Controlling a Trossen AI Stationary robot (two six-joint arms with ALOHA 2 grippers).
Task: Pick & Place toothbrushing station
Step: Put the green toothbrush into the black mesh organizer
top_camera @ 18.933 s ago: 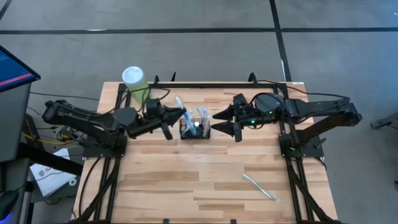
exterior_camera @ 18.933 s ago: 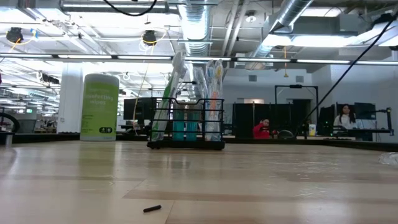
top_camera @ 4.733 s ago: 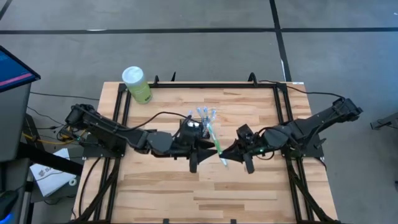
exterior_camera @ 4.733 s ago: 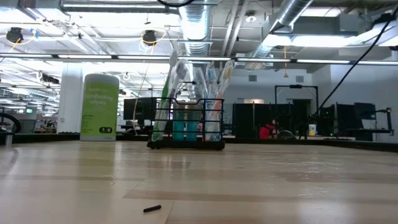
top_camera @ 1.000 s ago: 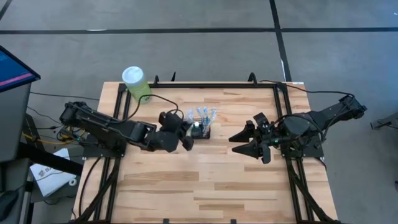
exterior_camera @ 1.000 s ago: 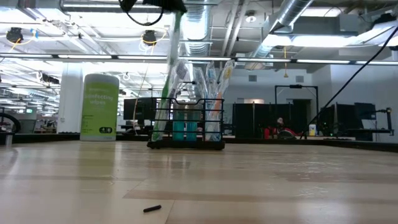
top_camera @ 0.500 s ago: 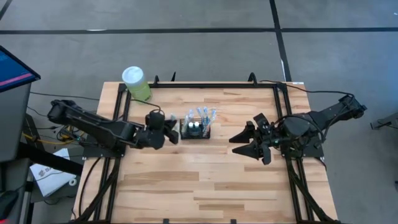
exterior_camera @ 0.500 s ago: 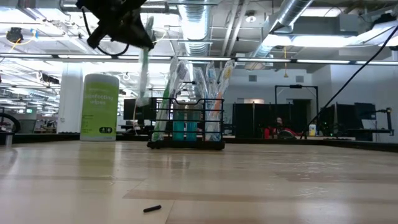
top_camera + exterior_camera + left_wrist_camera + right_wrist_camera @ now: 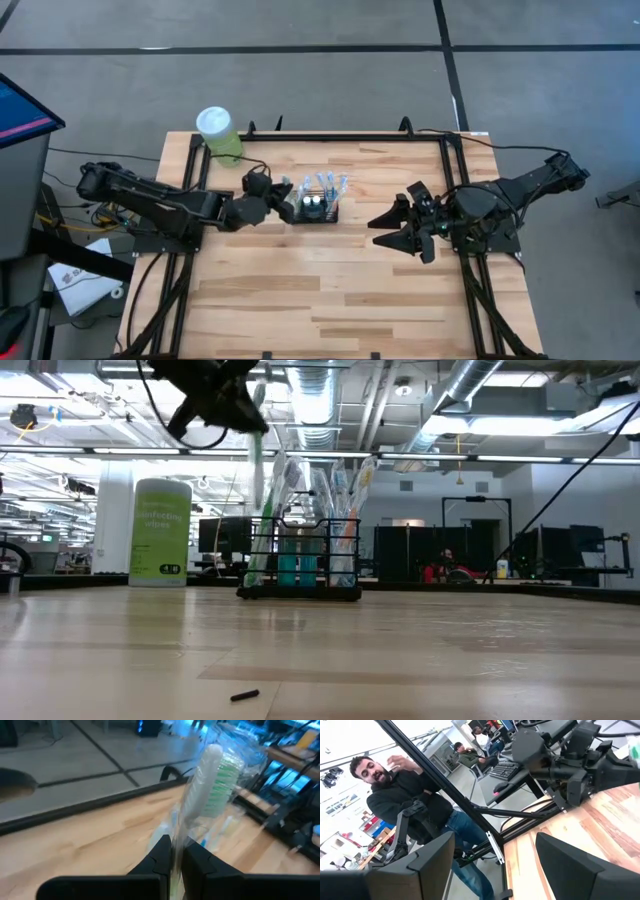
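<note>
Since half a second ago, we see the left gripper [image 9: 283, 207] shifted toward the toothbrushing station [image 9: 315, 206]; in the high view it now sits just beside the caddy's left edge, where before it hung a little farther off. In the low view the same gripper [image 9: 243, 415] has moved from above the green canister [image 9: 160, 531] toward the caddy [image 9: 300, 556], and it hangs above the caddy's left end.

We find the left gripper's fingers [image 9: 159, 854] pinched together on a toothbrush [image 9: 202, 790]. The left wrist view shows its white handle rising between them, with green bristles near the head. In the low view the toothbrush [image 9: 256, 470] hangs downward from the gripper, with its lower end at the height of the caddy's upper part. We cannot tell whether it touches the wire.

We locate the toothbrushing station standing upright on the wooden table [image 9: 320, 290], near the back edge and between the two arms. Several brushes stand in its compartments.

We see the right gripper [image 9: 397, 229] waiting well apart from the caddy on the right side of the table, its fingers spread wide and holding nothing. The right wrist view shows a person [image 9: 415, 815] in dark clothing beyond the table.

A small dark object [image 9: 244, 696] lies on the near part of the table.
</note>
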